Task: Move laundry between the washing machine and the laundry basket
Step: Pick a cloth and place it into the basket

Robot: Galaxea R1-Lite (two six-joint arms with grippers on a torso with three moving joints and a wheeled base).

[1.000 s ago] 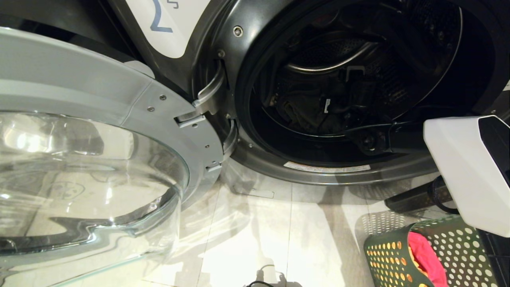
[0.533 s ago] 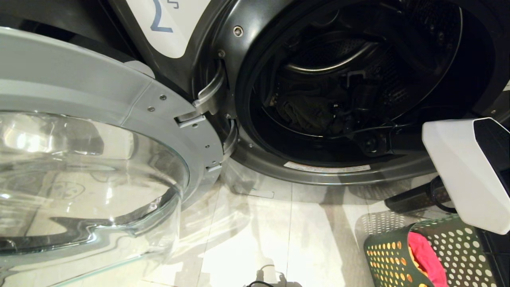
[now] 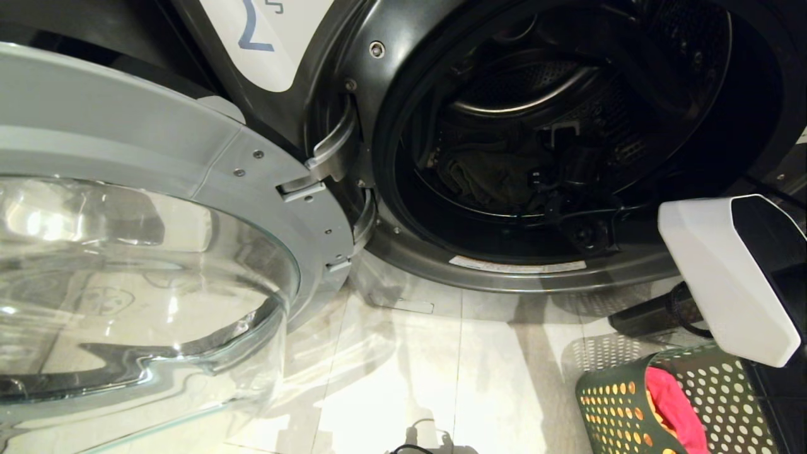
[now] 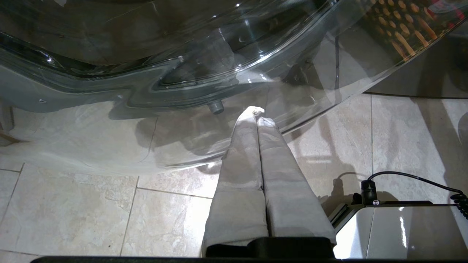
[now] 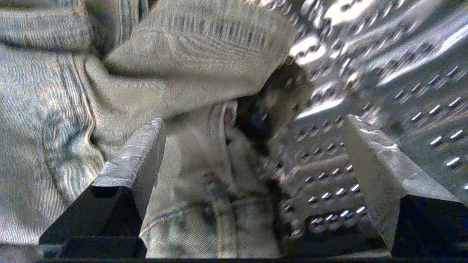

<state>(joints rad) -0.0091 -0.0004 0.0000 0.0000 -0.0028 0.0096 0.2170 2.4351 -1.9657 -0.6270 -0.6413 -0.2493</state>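
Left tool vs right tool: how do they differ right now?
Left tool: fingers pressed together, shut, holding nothing. Right tool: fingers spread wide, open.
The left tool hangs over the floor tiles beside the open glass door; the right tool is inside the washing machine drum, poised over the laundry, not yet gripping it.
Shared: both have pale, cloth-covered fingers.

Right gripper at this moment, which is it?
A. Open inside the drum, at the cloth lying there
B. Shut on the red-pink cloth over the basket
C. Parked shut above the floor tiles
A: in the right wrist view the right gripper has its fingers spread apart, with crumpled cloth and the perforated drum wall ahead.
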